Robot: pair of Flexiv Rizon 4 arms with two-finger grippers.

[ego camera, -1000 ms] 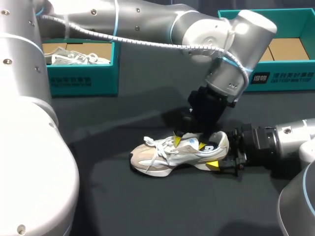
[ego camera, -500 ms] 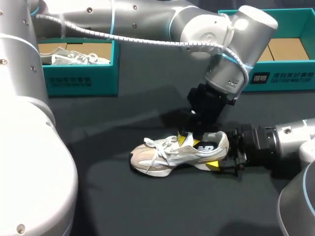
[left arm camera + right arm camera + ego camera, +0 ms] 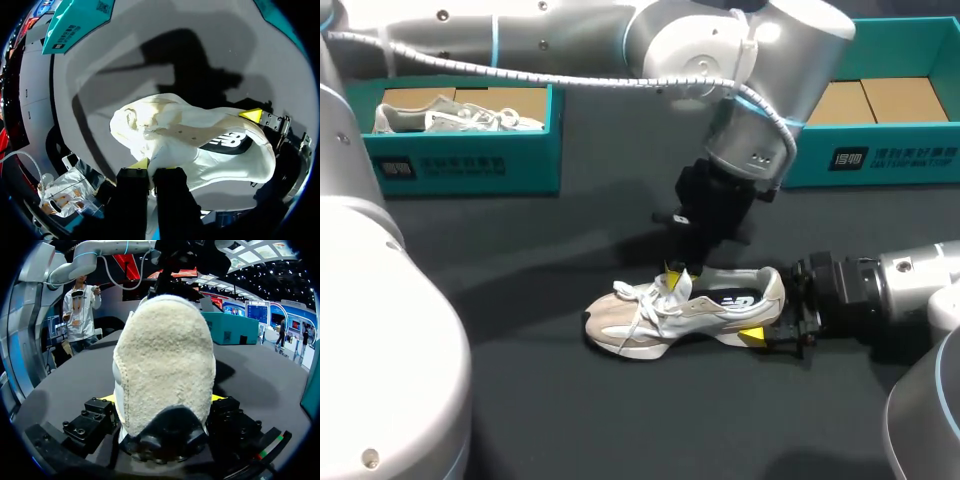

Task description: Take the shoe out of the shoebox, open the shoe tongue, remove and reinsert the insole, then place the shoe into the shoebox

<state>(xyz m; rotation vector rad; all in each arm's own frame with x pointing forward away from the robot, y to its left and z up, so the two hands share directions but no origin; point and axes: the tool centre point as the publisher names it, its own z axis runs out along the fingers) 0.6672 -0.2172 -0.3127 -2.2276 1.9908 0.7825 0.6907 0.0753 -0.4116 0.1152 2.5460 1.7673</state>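
Beige shoe upright on its sole mid-table, toe left, well clear of far-left shoebox and far-right shoebox, right gripper clamped across the heel, left gripper above, tips pinching the tongue.

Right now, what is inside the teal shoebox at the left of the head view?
A pale shoe lies inside the left shoebox, resting on brown cardboard. The left arm covers the box's far edge, and whatever is under the shoe is hidden.
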